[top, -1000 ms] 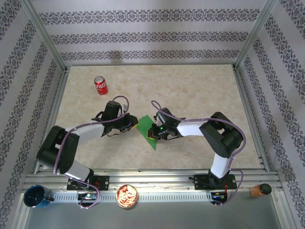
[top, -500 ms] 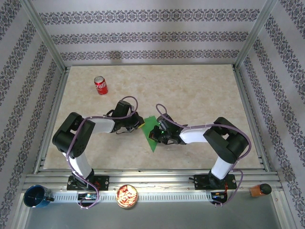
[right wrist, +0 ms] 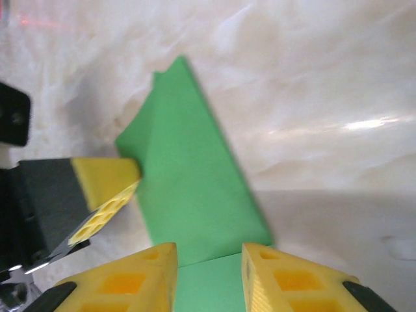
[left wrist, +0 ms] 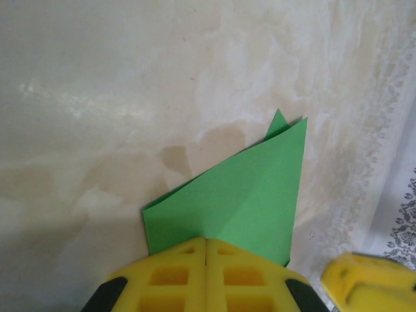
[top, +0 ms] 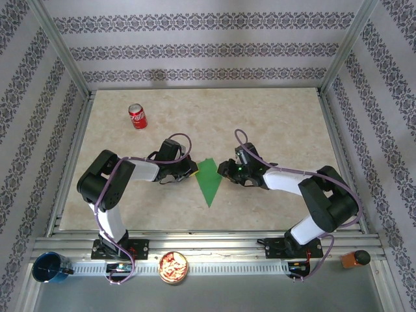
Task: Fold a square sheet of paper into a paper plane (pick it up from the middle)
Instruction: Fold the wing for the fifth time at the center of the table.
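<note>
The square sheet of paper is bright green and folded into a pointed dart, tip toward the near edge. It lies mid-table between both grippers. My left gripper is at its left edge; in the left wrist view the yellow fingers are pressed together, shut on the near edge of the paper, which casts a shadow on the table. My right gripper is at the paper's right side. Its jaws stand open in the right wrist view, with the green paper lying between and beyond them.
A red soda can stands at the far left of the marble-patterned table. On the near rail are a blue cup, a bowl of snacks and a brown jar. Metal frame posts edge the table.
The right gripper has opened off the paper and drawn back to the right. The left gripper has shut on the paper's left edge. The paper has swung so its tip points straight toward the near edge.
</note>
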You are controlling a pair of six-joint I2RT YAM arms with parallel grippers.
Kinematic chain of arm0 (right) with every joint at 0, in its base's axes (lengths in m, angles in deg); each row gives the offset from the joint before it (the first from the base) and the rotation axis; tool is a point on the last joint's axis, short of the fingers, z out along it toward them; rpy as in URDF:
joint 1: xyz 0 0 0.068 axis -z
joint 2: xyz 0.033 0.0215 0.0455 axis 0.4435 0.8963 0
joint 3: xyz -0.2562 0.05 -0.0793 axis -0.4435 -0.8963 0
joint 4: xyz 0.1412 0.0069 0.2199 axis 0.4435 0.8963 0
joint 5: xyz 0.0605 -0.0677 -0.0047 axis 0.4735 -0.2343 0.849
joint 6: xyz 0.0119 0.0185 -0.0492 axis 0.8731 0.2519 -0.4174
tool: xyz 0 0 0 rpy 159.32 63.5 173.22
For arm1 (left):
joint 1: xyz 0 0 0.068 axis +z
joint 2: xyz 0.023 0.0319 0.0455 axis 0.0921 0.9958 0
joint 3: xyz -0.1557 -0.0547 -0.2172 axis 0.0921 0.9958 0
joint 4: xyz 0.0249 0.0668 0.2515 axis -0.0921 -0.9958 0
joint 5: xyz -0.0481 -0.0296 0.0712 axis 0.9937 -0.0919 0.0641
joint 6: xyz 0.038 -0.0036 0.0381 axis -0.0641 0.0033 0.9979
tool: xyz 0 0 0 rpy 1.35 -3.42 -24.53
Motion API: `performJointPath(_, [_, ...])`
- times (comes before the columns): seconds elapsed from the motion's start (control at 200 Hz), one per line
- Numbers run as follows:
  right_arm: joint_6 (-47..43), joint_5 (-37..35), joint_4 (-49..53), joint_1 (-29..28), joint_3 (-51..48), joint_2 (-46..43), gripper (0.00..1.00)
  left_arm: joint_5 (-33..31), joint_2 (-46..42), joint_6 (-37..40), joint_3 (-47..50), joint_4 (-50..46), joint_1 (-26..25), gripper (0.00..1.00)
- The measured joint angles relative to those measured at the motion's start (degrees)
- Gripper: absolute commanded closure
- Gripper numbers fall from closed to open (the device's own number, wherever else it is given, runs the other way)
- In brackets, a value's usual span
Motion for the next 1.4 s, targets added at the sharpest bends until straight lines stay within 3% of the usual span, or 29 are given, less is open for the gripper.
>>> performJointPath(0.32, [-3.26, 7.32, 1.95, 2.29, 0.72, 4.04, 0.66, 1.79, 1.25, 3.37, -1.38, -0.17, 0.02, 1.00])
performJointPath(1.144, [-0.17, 7.76, 1.16, 2.27, 1.92, 5.42, 0.67, 4.28, 3.48, 4.94, -3.89, -0.66, 0.07, 1.00])
performJointPath(1.399, [-2.43, 11.17, -0.79, 2.73, 3.69, 5.81, 0.74, 5.35, 4.04, 6.75, -4.55, -0.98, 0.17, 1.00])
